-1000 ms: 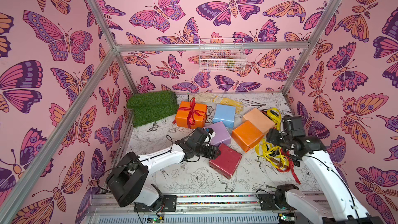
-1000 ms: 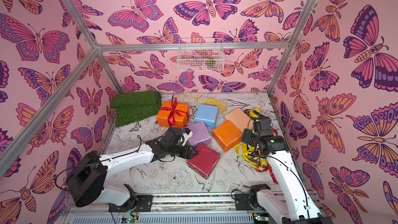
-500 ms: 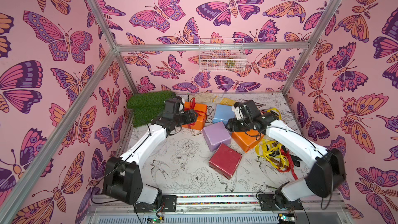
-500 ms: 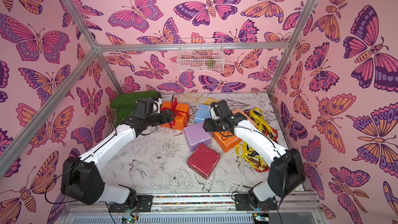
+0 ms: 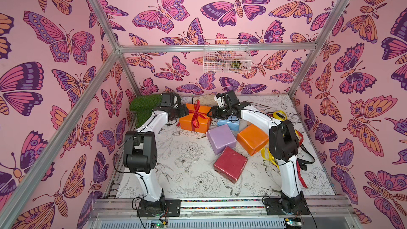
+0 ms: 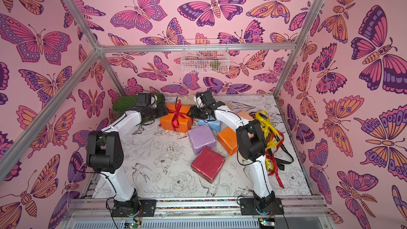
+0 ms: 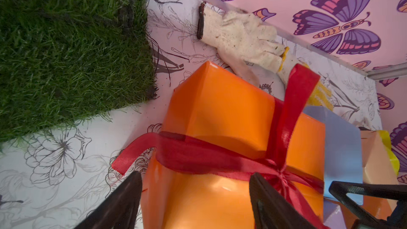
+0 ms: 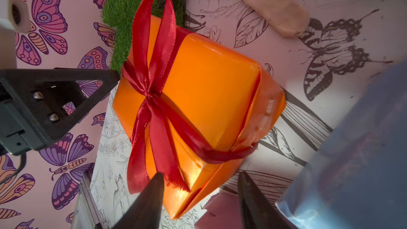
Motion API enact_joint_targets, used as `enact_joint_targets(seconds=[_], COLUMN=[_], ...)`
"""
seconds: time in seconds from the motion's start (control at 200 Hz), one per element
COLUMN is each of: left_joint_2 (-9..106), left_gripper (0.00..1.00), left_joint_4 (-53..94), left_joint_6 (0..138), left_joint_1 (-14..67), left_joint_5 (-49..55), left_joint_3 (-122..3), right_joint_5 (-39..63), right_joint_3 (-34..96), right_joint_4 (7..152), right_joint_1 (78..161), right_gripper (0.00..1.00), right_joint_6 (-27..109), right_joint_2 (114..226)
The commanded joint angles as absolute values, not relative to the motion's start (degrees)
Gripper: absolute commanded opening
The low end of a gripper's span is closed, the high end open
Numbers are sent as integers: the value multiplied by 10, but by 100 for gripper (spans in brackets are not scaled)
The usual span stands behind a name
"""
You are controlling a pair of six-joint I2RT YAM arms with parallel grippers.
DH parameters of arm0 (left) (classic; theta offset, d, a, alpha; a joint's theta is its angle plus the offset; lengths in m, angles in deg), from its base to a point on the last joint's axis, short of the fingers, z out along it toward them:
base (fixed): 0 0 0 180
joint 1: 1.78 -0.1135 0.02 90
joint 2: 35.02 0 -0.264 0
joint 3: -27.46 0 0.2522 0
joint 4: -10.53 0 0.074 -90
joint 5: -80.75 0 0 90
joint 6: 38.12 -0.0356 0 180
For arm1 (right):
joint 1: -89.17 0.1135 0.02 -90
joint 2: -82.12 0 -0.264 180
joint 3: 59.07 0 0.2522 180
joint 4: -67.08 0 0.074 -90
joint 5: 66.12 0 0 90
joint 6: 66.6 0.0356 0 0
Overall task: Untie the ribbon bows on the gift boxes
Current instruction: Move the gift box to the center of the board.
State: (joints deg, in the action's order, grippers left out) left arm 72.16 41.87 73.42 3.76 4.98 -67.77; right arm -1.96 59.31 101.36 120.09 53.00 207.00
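Bow-tied gift box (image 5: 187, 124) on floral tabletop (image 5: 176, 172)

The printed tabletop (image 5: 176, 172) lies bare at the near left, giving wide passage. The ribboned orange box (image 5: 189, 126) is hemmed in: turf mat (image 5: 143, 109) near one side, light blue box (image 5: 226, 125) just beside the other, a glove (image 7: 240, 36) behind.

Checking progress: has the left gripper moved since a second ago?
Yes: the left gripper went from near the dark red box back to the grass mat.
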Motion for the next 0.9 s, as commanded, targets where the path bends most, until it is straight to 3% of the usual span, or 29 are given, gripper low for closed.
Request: enact_joint_targets(seconds=[0.0,0.17,0.441,0.897], left_joint_2=[741,759,706,447], left_gripper=[79,75,68,66], left_joint_4=[401,364,361,429], left_joint_6=[703,712,735,797], left_joint_1=[37,37,37,37], left_joint_5=[79,128,110,48], left_joint_3=[-692,-673,-605,-407], right_joint_5=[-45,-55,-93,-101], right_joint_3=[617,639,695,643], right_joint_4=[991,993,1026,1053], right_joint_1=[1207,1209,1224,1305], right_gripper=[56,57,57,56], right_joint_6=[544,542,520,494], right_joint_2=[2083,2113,2167,2119])
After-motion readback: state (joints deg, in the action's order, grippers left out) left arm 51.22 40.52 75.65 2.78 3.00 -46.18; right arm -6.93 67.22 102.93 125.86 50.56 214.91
